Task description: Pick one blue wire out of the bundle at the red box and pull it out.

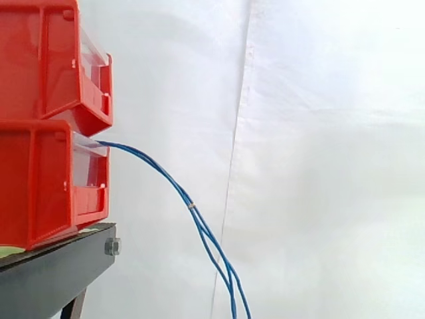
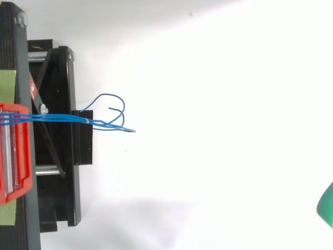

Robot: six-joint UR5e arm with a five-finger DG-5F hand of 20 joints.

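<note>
White curtain [image 1: 319, 166], open room; blue wires [image 1: 191, 207] droop off red bin [image 1: 40, 186].

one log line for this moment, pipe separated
blue wires: tied bundle hanging from lower red bin | hand: top view right edge, apart from wires | stage: pre-grasp

I count two red bins, the upper bin [image 1: 50, 60] stacked on the lower bin [image 1: 43, 186]. One black stand [image 1: 56, 276] sits under them, with one bolt [image 1: 111, 246] showing at its near corner. One bundle of blue wires [image 1: 174, 189] leaves the lower bin. Looking down on it I make out three strands [image 2: 57, 117] side by side (they run so close I wouldn't swear to it). One pale tie [image 1: 192, 206] cinches them, and past it two loose ends [image 2: 132, 130] curl free. There are two green patches [image 2: 7, 86] on the stand's top, and one white curtain [image 1: 319, 133] behind.
</note>
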